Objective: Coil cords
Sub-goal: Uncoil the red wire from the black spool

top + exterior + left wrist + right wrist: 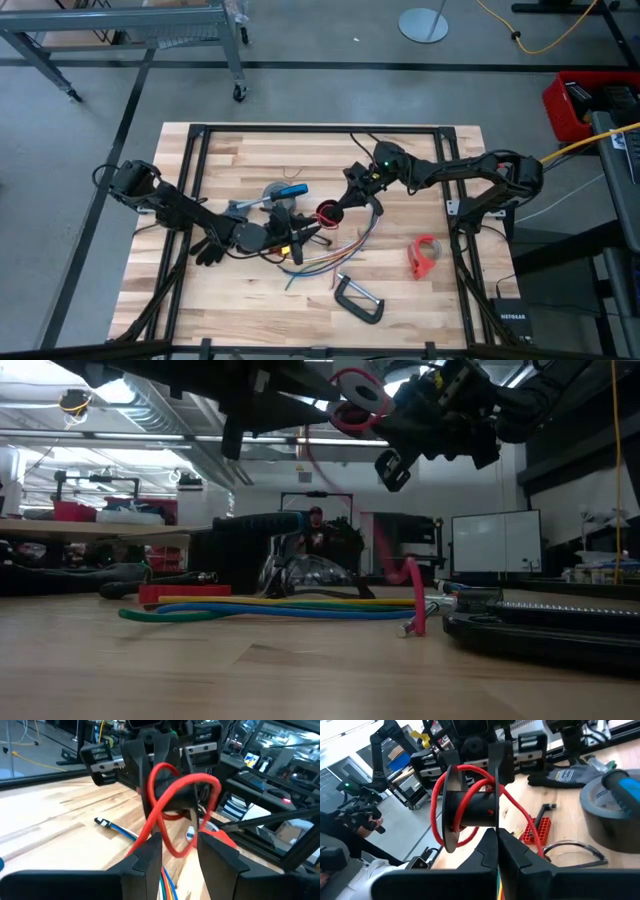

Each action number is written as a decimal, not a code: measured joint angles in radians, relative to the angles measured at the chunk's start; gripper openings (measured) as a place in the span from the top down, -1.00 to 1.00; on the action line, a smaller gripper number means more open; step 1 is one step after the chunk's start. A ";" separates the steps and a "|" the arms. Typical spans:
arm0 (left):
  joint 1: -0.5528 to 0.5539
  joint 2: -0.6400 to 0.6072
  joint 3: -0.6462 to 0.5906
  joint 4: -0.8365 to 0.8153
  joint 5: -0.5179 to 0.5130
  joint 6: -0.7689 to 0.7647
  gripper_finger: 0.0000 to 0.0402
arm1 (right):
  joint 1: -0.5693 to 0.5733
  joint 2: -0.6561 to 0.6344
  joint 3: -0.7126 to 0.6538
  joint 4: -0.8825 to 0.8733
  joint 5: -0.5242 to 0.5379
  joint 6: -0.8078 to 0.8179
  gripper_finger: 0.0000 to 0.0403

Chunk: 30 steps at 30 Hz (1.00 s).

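Observation:
A small black spool (470, 810) wound with the red cord (437, 805) hangs above the table's middle, and my right gripper (496, 831) is shut on it. In the high view the spool (327, 212) lies between both grippers. My left gripper (180, 842) faces it, open, with a loop of the red cord (175, 851) hanging between its fingers. The cord's loose end (412, 605) trails down to the table. The bundle of coloured strands (330, 255) lies flat on the wood below. My right gripper pinches the thin rim of the spool's nearer flange (494, 817) between its two shut fingers, coming nearly level from the table's right. The spool is lifted clear, its axis about level, and the red cord hangs slack below it. My left gripper has the red cord between its fingers; whether it touches the cord I cannot tell.
A grey tape roll with a blue-handled tool (280, 195) sits behind the grippers. A black glove (210, 250) lies at the left, with a red block (537, 827) near it. A black C-clamp (358, 300) and a red tape dispenser (425, 255) lie toward the near right.

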 joint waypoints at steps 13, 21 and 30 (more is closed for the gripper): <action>0.001 0.000 0.000 -0.048 0.000 -0.048 0.43 | 0.000 0.000 0.000 0.031 0.027 0.020 1.00; 0.023 0.000 0.000 -0.054 0.000 -0.048 0.43 | 0.000 0.000 0.000 0.069 0.027 0.032 1.00; 0.045 0.000 0.000 -0.053 0.000 -0.048 0.43 | 0.000 0.000 0.000 0.070 0.036 0.035 1.00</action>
